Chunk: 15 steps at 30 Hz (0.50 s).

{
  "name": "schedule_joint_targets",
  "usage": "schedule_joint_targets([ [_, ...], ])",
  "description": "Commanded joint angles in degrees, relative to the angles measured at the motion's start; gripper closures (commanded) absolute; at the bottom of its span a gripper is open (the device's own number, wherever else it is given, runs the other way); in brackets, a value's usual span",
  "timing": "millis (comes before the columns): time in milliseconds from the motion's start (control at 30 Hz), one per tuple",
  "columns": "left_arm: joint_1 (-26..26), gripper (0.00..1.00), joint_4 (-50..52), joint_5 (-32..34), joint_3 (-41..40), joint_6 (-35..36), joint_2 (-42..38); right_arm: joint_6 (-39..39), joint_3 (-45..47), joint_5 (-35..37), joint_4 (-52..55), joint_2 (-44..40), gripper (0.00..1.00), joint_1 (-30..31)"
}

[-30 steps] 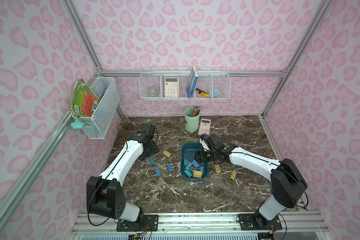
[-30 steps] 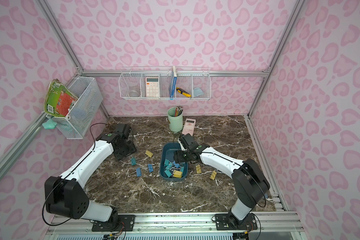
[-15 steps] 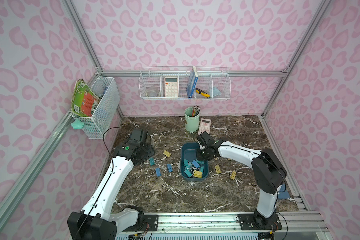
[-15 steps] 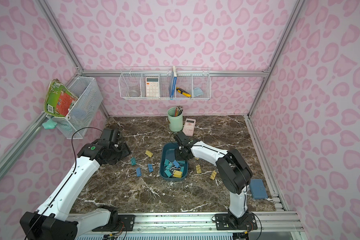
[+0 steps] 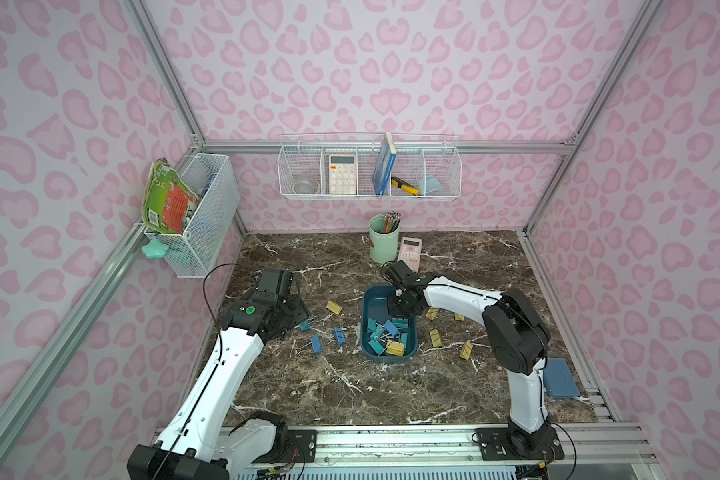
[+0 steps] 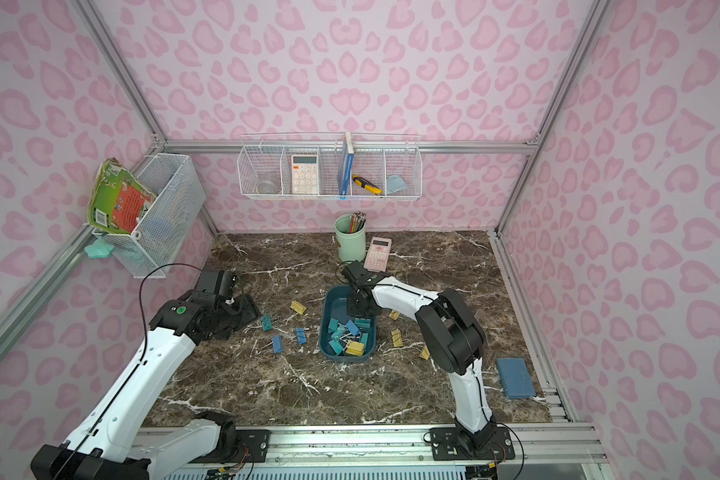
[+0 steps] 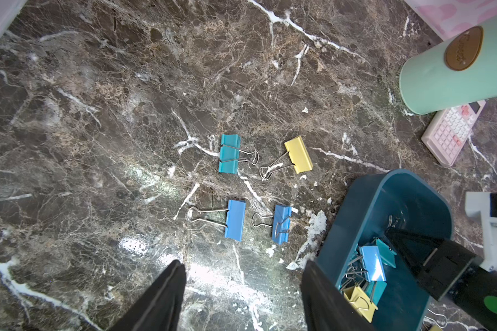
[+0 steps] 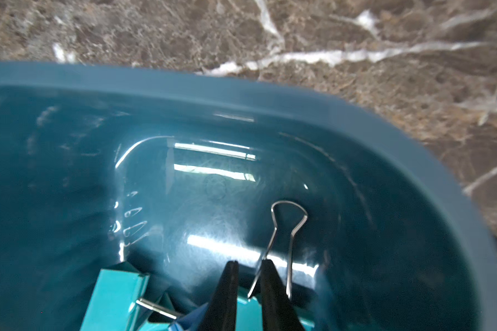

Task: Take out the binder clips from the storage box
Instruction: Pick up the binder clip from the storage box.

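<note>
The dark teal storage box (image 5: 375, 303) (image 6: 333, 303) stands mid-table, with several blue, teal and yellow binder clips (image 5: 387, 334) (image 6: 346, 336) heaped at its near end. My right gripper (image 5: 395, 309) (image 8: 248, 263) reaches down into the box's far end. It is closing on a teal binder clip (image 8: 250, 308), whose silver wire handle (image 8: 289, 217) pokes out beside one finger. My left gripper (image 5: 298, 311) (image 7: 241, 263) hangs open over bare table left of the box, holding nothing. Loose clips (image 7: 230, 153) (image 7: 298, 154) (image 7: 235, 219) lie ahead of it. Yellow clips (image 5: 435, 337) lie right of the box.
A mint-green pencil cup (image 5: 383, 239) and a pink calculator (image 5: 409, 251) stand behind the box. A blue case (image 5: 560, 378) lies at the front right edge. White wire baskets hang on the back wall (image 5: 368, 174) and the left wall (image 5: 200, 220).
My right gripper's jaws have nearly closed on a clip inside the box, and that arm's elbow has swung back. The left arm has lifted, and its gripper has drawn back, still open.
</note>
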<state>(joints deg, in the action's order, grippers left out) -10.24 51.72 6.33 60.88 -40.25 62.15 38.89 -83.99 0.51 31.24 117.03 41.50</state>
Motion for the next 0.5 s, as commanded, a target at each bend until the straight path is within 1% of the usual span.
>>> schedule_joint_targets([
  [0,0.04,0.32,-1.18,-0.18,-0.40,1.29,-0.53,1.15,-0.70,1.38,1.53,0.30,0.80,0.01],
  [333,0.04,0.32,-1.67,0.06,-1.29,1.75,-1.81,1.49,-0.34,-0.03,0.84,2.54,0.80,-0.45],
  [400,0.04,0.32,-1.58,0.09,-1.29,1.84,-2.01,1.37,-0.72,-0.34,0.43,3.11,0.85,-0.35],
  [467,0.04,0.32,-1.48,0.13,-1.28,1.93,-2.30,1.40,-1.24,-0.51,0.23,3.39,0.93,-0.23],
])
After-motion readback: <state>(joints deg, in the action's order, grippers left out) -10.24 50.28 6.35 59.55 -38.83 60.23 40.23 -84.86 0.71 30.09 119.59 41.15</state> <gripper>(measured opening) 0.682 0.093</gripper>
